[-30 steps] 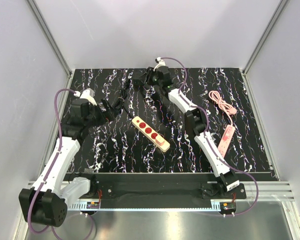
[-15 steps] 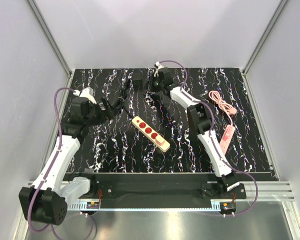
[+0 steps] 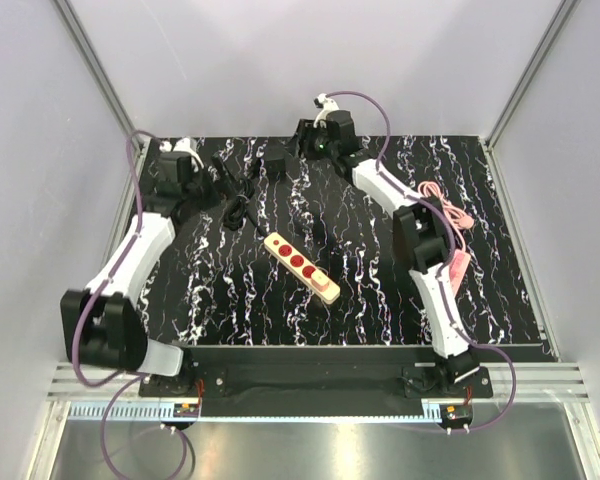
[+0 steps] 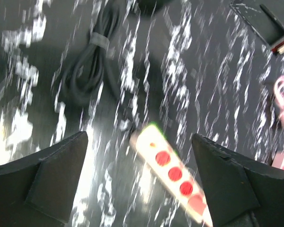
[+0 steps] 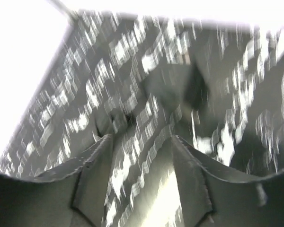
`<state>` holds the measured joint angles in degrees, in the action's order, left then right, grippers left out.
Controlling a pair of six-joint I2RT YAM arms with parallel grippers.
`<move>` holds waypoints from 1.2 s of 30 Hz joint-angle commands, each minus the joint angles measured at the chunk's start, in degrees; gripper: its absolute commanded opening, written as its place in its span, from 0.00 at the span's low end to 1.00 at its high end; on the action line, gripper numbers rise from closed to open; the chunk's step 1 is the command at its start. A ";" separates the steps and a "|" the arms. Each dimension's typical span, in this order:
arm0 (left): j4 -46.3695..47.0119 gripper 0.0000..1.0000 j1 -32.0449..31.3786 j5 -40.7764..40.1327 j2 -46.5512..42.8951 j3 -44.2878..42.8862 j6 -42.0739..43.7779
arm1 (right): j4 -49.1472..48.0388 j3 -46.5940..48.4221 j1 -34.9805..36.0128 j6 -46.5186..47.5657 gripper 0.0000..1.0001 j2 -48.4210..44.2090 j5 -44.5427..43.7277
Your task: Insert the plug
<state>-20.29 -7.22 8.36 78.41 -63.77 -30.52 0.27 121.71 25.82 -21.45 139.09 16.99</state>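
The plug [image 3: 277,168] is a small black box lying on the dark marbled table near the far edge. Its black cord lies in a tied coil [image 3: 242,205] to its left, which also shows in the left wrist view [image 4: 87,71]. The cream power strip [image 3: 300,265] with red round sockets lies mid-table at a slant. My right gripper [image 3: 300,148] hovers just behind and right of the plug, open, with nothing between its fingers [image 5: 142,142]. The plug shows as a blurred dark block [image 5: 175,90] ahead of them. My left gripper [image 3: 223,185] is wide open beside the cord coil, and the strip [image 4: 173,175] shows between its fingertips [image 4: 139,137].
A coiled pink cable [image 3: 445,205] and its pink strip [image 3: 458,265] lie at the right, close to my right arm's elbow. White enclosure walls stand round the table, and a metal rail [image 3: 310,385] runs along the near edge.
My left arm has swung up to the far left, its gripper now by the cord coil. My right gripper has drawn back toward the far edge and its jaws have widened.
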 commanded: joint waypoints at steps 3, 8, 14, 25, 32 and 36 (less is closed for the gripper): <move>18.60 0.81 0.81 3.85 13.94 -13.11 0.90 | 1.31 19.13 -1.30 -5.51 0.62 14.18 1.37; 18.80 0.44 1.25 5.34 32.54 -29.26 1.78 | 0.26 28.14 -2.53 -9.39 0.61 22.35 1.02; 23.62 0.31 1.34 8.95 48.55 -41.41 -1.90 | -12.39 24.90 -3.15 -17.38 0.59 23.95 2.08; 23.72 0.26 1.25 6.23 67.74 -59.88 -9.11 | -16.09 30.96 -3.32 -20.83 0.62 31.51 3.13; 24.34 0.28 -1.29 7.63 75.30 -69.28 -8.51 | -16.02 34.55 -3.59 -22.15 0.61 34.40 3.31; 26.09 0.31 -2.62 9.47 74.08 -67.19 -5.78 | -17.32 30.71 -4.11 -22.23 0.61 32.57 6.37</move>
<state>1.02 -7.75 14.94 153.38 -129.49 -38.50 -14.13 152.62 22.15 -43.79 173.03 20.49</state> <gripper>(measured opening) 0.301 0.613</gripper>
